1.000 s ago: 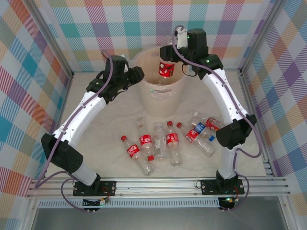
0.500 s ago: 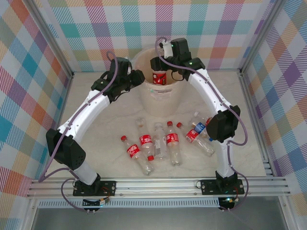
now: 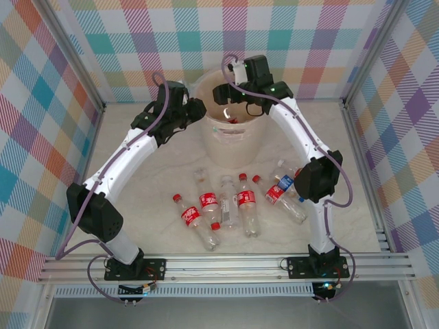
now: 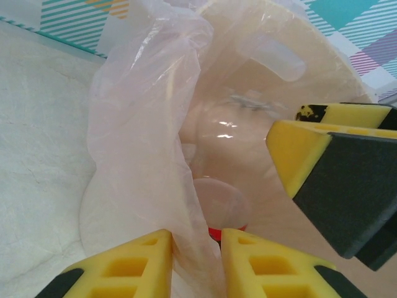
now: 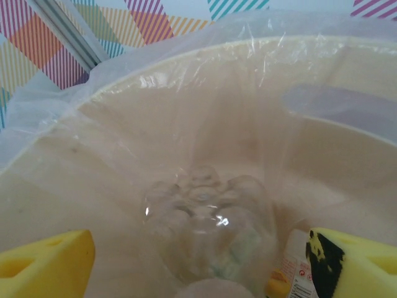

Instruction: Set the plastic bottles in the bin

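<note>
Plastic bottle (image 5: 208,223) lies inside bin (image 5: 155,68), below spread right tool (image 5: 198,273).

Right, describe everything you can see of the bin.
The bin is a large round cream plastic bucket, standing upright at the far middle of the table. A clear liner drapes over its rim, and a cut-out handle hole sits near the top. Bottles lie inside, one clear, one red-labelled. The left gripper pinches its lined rim; the right gripper hangs open above its mouth.
</note>
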Motion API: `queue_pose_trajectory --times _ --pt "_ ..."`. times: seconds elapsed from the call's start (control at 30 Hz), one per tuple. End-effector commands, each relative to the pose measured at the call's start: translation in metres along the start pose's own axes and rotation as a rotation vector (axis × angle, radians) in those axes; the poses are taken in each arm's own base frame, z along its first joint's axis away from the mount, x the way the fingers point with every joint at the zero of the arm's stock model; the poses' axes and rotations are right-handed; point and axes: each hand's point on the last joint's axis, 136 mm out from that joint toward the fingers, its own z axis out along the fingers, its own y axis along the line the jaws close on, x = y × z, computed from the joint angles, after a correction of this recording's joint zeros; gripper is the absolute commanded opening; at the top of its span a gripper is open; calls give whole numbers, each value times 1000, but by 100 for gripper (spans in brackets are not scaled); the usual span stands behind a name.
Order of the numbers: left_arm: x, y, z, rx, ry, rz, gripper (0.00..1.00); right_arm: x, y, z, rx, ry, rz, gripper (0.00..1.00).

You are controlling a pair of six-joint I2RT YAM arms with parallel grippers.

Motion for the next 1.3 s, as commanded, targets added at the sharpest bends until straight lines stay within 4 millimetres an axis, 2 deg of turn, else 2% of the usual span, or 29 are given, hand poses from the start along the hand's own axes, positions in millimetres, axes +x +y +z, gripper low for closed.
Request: queue_pose_trajectory --times 0.0,0.1,0.2,0.3,0.4,0.53,0.63,0.7,0.77,0.87,0.97,1.1,1.23,1.27 --pt "15 12 8 -50 59 25 24 -20 14 -24 -28 -33 -27 91" --pt "13 11 8 -49 55 27 24 -37 19 -52 -45 -68 -23 91" --pt "11 10 7 -53 49 35 23 -53 16 -94 -28 -105 -1 92" --pt "9 10 6 -54 43 42 23 -50 1 -134 18 -97 56 91" --pt "6 9 7 -53 34 51 23 -27 -27 -170 118 -41 126 91" --pt "2 7 9 -48 24 62 23 21 -60 -211 243 27 213 90" --pt "-2 5 11 -41 17 71 23 64 -80 -240 321 75 310 90" --pt "-4 4 12 -34 14 77 23 96 -88 -252 365 122 368 90" --pt "-5 1 14 -23 17 80 23 131 -86 -253 354 178 441 89" --pt "-8 -3 16 -6 20 88 25 185 -68 -240 267 283 558 88" --pt "-12 -7 15 4 10 95 36 225 -53 -224 178 324 679 86" --pt "-21 -12 2 16 -9 113 47 249 -37 -201 69 329 783 86" --pt "-29 -14 -18 11 -27 135 81 264 -36 -181 64 360 783 86" --pt "-31 -15 -24 13 -31 139 87 265 -37 -177 63 362 785 86"
